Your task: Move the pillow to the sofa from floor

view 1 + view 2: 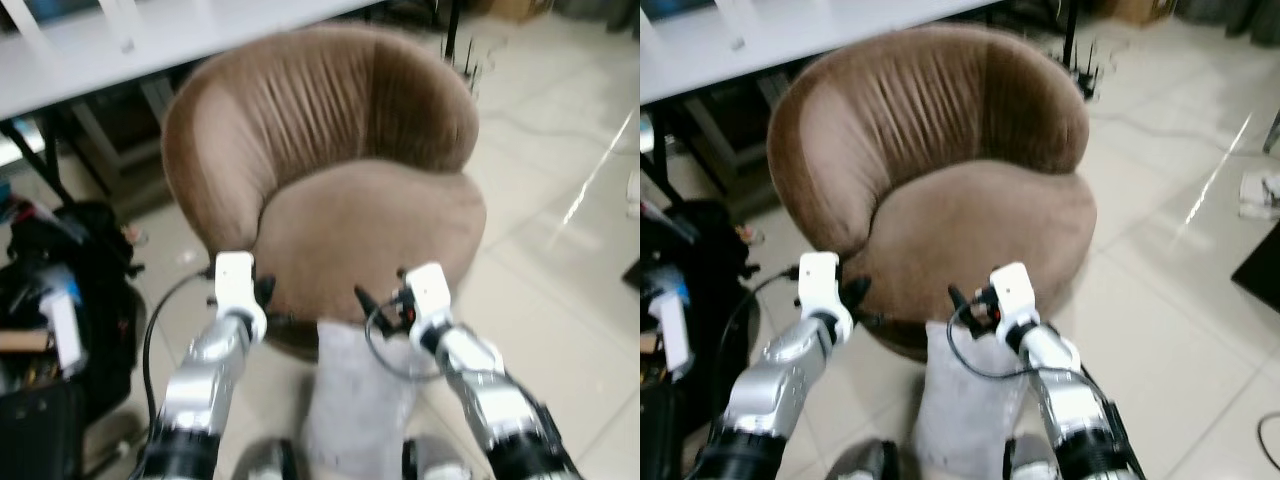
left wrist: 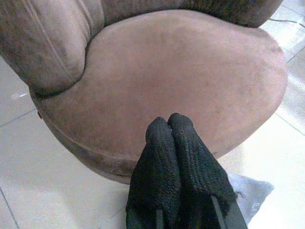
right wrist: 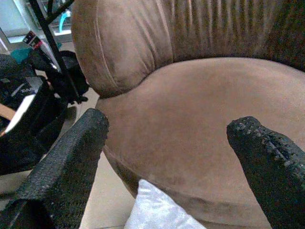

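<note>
A: Although the task wants it up on the seat, the grey-white pillow point(image 1: 360, 400) is down on the tiled floor point(image 1: 560, 300), standing between the two arms with its top edge at the front base of the brown round armchair point(image 1: 330, 190). I'd call the job barely begun.

B: Is either gripper on it?

A: Neither, as far as I can see. The left gripper point(image 2: 170, 125) has its two black fingers pressed together with nothing between them, hovering in front of the seat cushion point(image 2: 190, 81), and a corner of the pillow shows beneath and beside them. The right gripper point(image 3: 167, 129) has its fingers spread wide, also empty, pointed at the seat with the pillow's pale top below them.

B: So both arms are raised near the chair's front edge, above the pillow?

A: Yes, one on each side of it. The seat itself has nothing on it.

B: What is left, then?

A: By my judgement, everything: reach down, take hold of the pillow, lift it over the seat's front lip and set it on the cushion. The left fingers would have to open first.

B: Anything nearby to mind?

A: A black bag point(image 1: 60, 300) with clutter sits on the robot's left, beneath a white table point(image 1: 150, 40), well apart from the pillow.
</note>
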